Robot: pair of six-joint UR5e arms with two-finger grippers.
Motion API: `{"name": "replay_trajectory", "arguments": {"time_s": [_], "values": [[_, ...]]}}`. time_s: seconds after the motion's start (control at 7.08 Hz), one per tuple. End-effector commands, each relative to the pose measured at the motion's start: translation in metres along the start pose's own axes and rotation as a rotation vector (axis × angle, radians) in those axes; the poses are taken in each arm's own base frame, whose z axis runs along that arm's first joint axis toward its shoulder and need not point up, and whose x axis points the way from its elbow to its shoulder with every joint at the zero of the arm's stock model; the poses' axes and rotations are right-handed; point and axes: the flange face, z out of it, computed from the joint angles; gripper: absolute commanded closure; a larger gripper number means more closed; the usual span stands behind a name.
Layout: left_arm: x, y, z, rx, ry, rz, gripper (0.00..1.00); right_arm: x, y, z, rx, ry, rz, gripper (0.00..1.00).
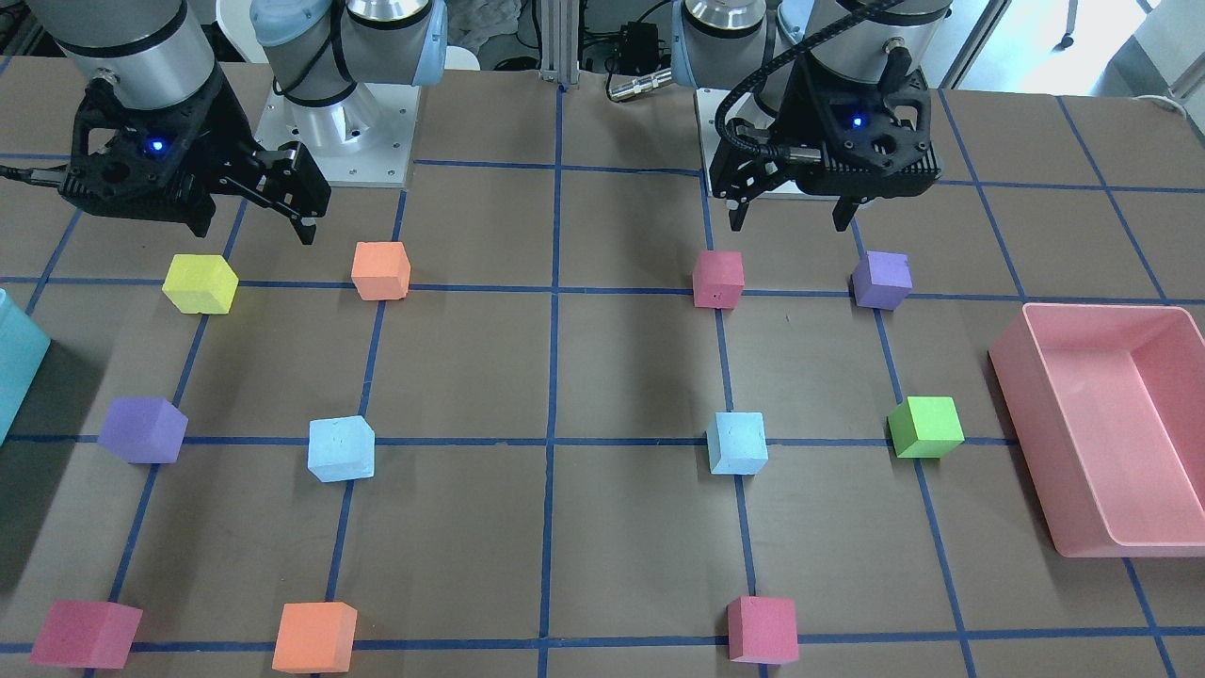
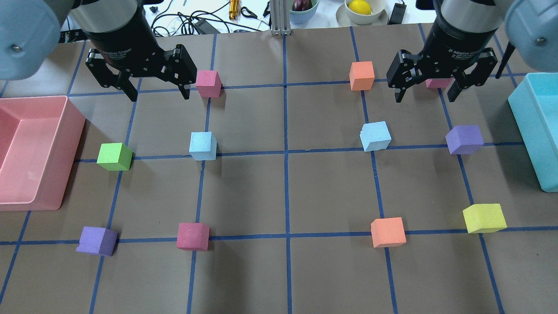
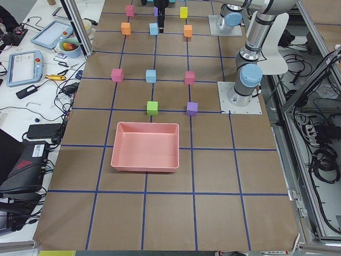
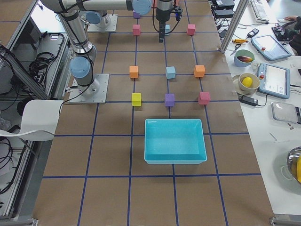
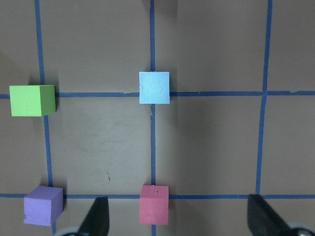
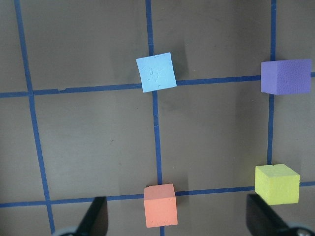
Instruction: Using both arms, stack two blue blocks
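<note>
Blue blocks — left blue block (image 2: 202, 146) and right blue block (image 2: 375, 136) are sitting apart on the counter (image 2: 331, 192), seemingly one per arm. Left end effector (image 2: 159, 93) and right end effector (image 2: 426, 98) are hovering clear — fingers spread, carrying nothing.

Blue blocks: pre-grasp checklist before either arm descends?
1. left gripper open and empty: ok.
2. right gripper open and empty: ok.
3. blue block on robot's left lies alone, nothing on it, squared to the tape lines: ok.
4. blue block on robot's right lies alone but is turned off the tape lines: not ok, probably needs wrist yaw.
5. Each gripper centred over its block: not ok. In both wrist views the block sits ahead of the fingers.
6. Gripper height above the table: both high up.
</note>
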Motion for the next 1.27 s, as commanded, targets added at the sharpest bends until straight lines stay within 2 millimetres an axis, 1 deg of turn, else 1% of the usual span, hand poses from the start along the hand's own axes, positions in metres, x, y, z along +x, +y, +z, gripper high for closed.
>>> {"name": "replay_trajectory", "arguments": {"time_s": [0.0, 0.99, 1.13], "values": [[0.000, 0.000, 0.000, 0.000, 0.000, 0.000, 0.00, 0.000, 0.000, 0.001, -0.002, 0.002, -0.001, 0.00], [0.000, 0.000, 0.000, 0.000, 0.000, 0.000, 0.00, 0.001, -0.004, 0.003, -0.005, 0.007, -0.005, 0.00], [0.000, 0.000, 0.000, 0.000, -0.002, 0.000, 0.00, 0.001, -0.003, 0.011, -0.023, 0.009, -0.007, 0.00]]}}
